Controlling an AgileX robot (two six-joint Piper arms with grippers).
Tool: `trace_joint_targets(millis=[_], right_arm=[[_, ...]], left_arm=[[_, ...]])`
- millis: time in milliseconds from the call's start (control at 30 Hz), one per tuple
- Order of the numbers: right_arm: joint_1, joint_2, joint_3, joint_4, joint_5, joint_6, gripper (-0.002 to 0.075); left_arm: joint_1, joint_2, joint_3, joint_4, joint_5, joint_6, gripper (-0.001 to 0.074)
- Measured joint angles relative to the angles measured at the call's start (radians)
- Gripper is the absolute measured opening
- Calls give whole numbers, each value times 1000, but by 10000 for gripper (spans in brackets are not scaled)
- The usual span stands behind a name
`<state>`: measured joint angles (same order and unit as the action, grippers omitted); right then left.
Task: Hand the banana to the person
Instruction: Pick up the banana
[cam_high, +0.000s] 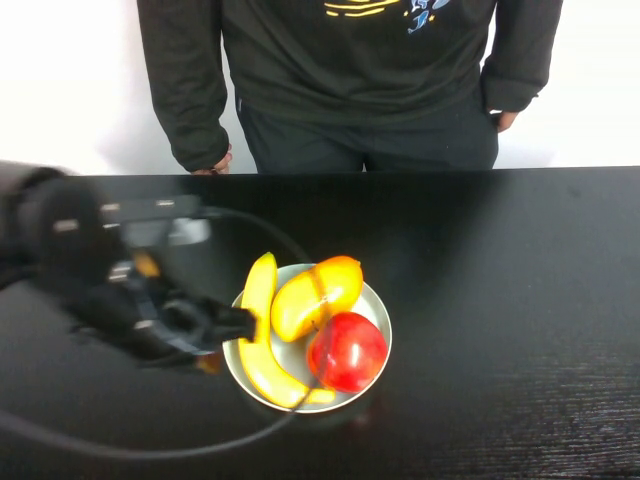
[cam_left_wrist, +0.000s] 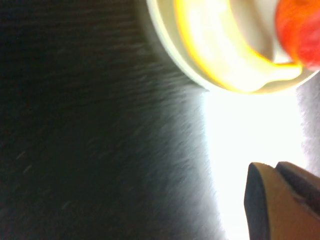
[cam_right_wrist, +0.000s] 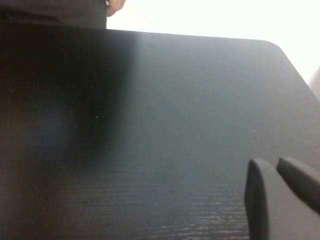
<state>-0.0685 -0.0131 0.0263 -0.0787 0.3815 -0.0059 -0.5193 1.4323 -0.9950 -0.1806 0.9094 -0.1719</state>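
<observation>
The banana (cam_high: 262, 350) lies curved along the left side of a pale plate (cam_high: 380, 312) in the middle of the black table; it also shows in the left wrist view (cam_left_wrist: 215, 50). My left gripper (cam_high: 240, 322) is well above the table near the plate's left rim, beside the banana, with its fingers together and empty; its orange fingertips (cam_left_wrist: 265, 200) hang over the bare table next to the plate (cam_left_wrist: 162, 45). The person (cam_high: 360, 80) stands behind the far edge, arms hanging down. My right gripper (cam_right_wrist: 275, 164) is out of the high view, shut, over bare table.
A stubby yellow-orange fruit (cam_high: 315, 295) and a red apple (cam_high: 348, 350) share the plate with the banana. A black cable (cam_high: 150, 450) loops along the front of the table. The person's hand (cam_high: 222, 160) hangs at the far edge.
</observation>
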Motion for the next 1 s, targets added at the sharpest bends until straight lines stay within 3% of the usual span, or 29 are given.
trace_joint_targets(millis=[133, 233, 400, 533, 1000], right_arm=[[0, 0, 0, 0, 0, 0, -11], [0, 0, 0, 0, 0, 0, -11], [0, 0, 0, 0, 0, 0, -11], [0, 0, 0, 0, 0, 0, -11], [0, 0, 0, 0, 0, 0, -11]], left_arm=[[-61, 130, -85, 14, -27, -2, 0], [-73, 216, -140, 15, -41, 57, 57], [-73, 338, -200, 34, -41, 91, 291], [-73, 392, -225, 71, -45, 48, 397], [-73, 478, -234, 173, -141, 16, 423]])
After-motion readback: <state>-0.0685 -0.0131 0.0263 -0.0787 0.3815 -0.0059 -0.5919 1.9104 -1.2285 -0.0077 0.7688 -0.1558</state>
